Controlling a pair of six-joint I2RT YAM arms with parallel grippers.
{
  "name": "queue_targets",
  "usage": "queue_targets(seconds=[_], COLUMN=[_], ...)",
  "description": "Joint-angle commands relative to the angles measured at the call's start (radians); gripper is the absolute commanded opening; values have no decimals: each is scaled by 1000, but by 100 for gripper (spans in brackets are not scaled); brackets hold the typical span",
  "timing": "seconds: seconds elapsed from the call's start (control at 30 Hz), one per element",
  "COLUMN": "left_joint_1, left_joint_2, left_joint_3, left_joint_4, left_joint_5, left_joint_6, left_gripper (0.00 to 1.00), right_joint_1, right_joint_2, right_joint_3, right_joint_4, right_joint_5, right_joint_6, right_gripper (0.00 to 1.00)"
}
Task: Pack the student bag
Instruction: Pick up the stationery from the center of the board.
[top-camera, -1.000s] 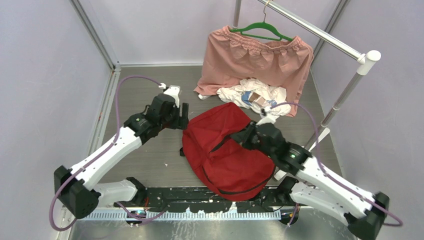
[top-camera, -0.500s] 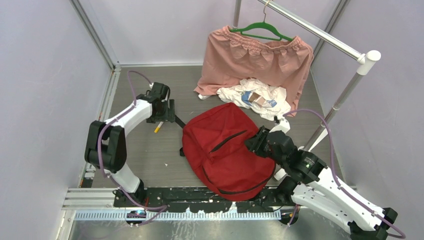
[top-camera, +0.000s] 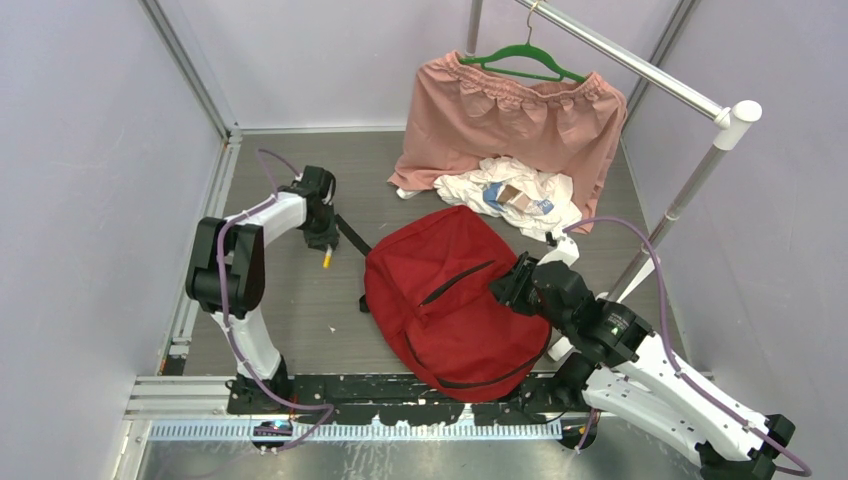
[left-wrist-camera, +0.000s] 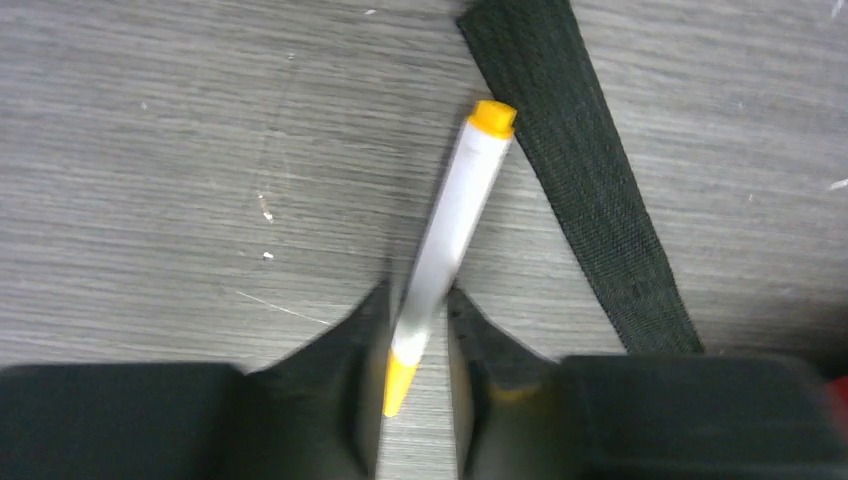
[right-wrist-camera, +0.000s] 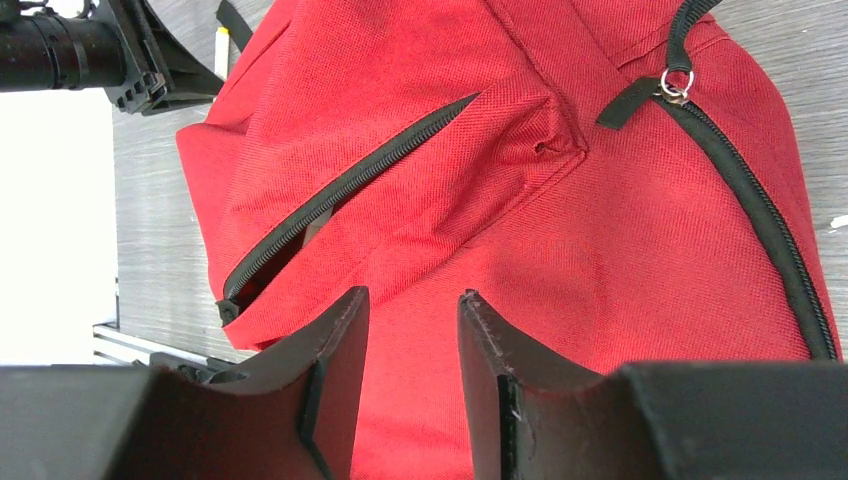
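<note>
The left pincer (left-wrist-camera: 415, 300) was pinched narrow around the lower end of a white, yellow-tipped pen (left-wrist-camera: 455, 215) on the counter (left-wrist-camera: 150, 150). A black strap (left-wrist-camera: 590, 210) lay just right of it. The right pincer (right-wrist-camera: 412, 310) stood half apart, holding nothing. The student bag (right-wrist-camera: 600, 230) was directly beneath it, with the pocket zipper (right-wrist-camera: 340, 195) ahead-left. A white cloth (top-camera: 510, 195) and a pink garment (top-camera: 510, 110) lay beyond.

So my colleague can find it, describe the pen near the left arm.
Find the big dark-red student bag mid-table and follow its black strap out leftward. Beside that strap, between the tips of the left pincer, lies the pen: slim, white-barrelled with yellow-orange ends, unlike the flat dark strap.
</note>
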Motion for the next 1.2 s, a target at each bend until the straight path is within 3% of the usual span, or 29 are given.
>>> queue_targets(seconds=[0.0, 0.1, 0.2, 0.3, 0.37, 0.43, 0.5, 0.6, 0.77, 1.07, 1.17], left_joint_1=[4, 3, 2, -9, -53, -127, -204, -284, -339, -378, -387], left_joint_2=[19, -53, -204, -378, -432, -503, -587, -677, -711, -653, -657], left_joint_3=[7, -28, -80, -100, -47, -32, -74, -142, -175, -141, -136], left_joint_4=[3, 11, 36, 35, -64, -82, 5, 146, 255, 235, 243], left_joint_5=[-19, 5, 91, 311, 445, 546, 621, 690, 733, 769, 769], left_joint_6=[-29, -34, -52, -57, -33, -32, -73, -165, -229, -203, -201], left_gripper=[19, 1, 0, 0, 0, 0, 0, 0, 0, 0, 0], right_joint_1=[3, 2, 3, 2, 3, 3, 2, 2, 4, 7, 6], right_joint_2=[-6, -3, 4, 12, 28, 61, 118, 244, 391, 488, 525], right_joint_3=[31, 51, 95, 148, 169, 182, 192, 219, 199, 201, 216], right_joint_4=[15, 9, -6, 18, 69, 156, 258, 404, 645, 739, 744], right_joint_5=[17, 15, 15, -20, -66, -135, -206, -297, -341, -246, -224], right_joint_6=[4, 2, -11, -31, -53, -62, -42, 33, 155, 171, 175], right_gripper=[43, 43, 42, 41, 42, 46, 53, 69, 73, 72, 67])
